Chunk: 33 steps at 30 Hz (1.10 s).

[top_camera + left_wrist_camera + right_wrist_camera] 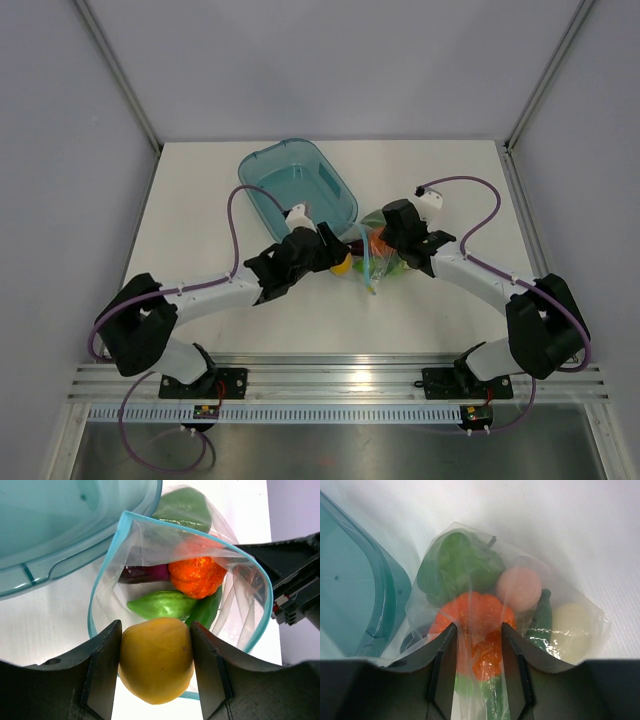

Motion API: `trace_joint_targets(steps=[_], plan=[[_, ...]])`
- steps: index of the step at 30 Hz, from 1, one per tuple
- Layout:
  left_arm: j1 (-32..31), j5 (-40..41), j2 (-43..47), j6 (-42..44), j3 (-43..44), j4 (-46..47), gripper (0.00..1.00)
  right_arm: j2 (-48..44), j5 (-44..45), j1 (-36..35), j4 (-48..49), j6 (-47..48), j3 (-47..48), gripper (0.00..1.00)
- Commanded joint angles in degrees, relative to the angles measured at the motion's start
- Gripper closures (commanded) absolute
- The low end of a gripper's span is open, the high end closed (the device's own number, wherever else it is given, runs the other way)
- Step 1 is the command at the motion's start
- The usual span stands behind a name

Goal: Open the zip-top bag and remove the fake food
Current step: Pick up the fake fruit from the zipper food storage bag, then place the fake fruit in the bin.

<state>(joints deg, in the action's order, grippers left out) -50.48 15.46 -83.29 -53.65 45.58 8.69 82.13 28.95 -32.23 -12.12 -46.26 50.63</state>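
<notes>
Sitting beside the zip-top bag (380, 258), at its 11 o'clock, the big teal tub (295, 180) looks ready to catch food. The bag lies mid-table, mouth open toward 9 o'clock, fake food (197, 575) inside. My right gripper (479, 627) has its fingers partly apart around the back end to steady it; I cannot tell if they pinch. My left gripper (156, 627) squeezes the yellow lemon (156, 665) at the mouth to lift it out. White table (190, 190), plain grey walls (330, 60)

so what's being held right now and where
Left gripper holds the lemon by its sides at the bag mouth. Right gripper straddles the bag around the orange piece; a grip cannot be told.
</notes>
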Motion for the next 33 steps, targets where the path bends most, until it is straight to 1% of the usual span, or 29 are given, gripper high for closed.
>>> trace_joint_targets(steps=[1,8,18,25,33], plan=[[0.9,-0.1,2.2,-1.7,1.6,-1.0,0.78,-1.1,0.8,0.4,-1.9,0.5,-0.8,0.58],[2.9,-1.1,2.9,-3.0,4.2,-3.1,0.78,-1.1,0.4,0.5,-1.5,0.6,-1.1,0.57],[9.1,-5.4,5.7,-3.3,3.4,-4.6,0.78,-1.7,0.4,0.5,-1.4,0.7,-1.1,0.56],[11.3,-8.3,8.0,-3.3,3.3,-5.3,0.78,-1.7,0.6,0.5,-1.7,0.8,-0.9,0.55],[13.6,-9.8,10.2,-3.7,4.7,-7.2,0.78,-2.2,0.5,0.5,-1.5,0.7,-1.1,0.55]])
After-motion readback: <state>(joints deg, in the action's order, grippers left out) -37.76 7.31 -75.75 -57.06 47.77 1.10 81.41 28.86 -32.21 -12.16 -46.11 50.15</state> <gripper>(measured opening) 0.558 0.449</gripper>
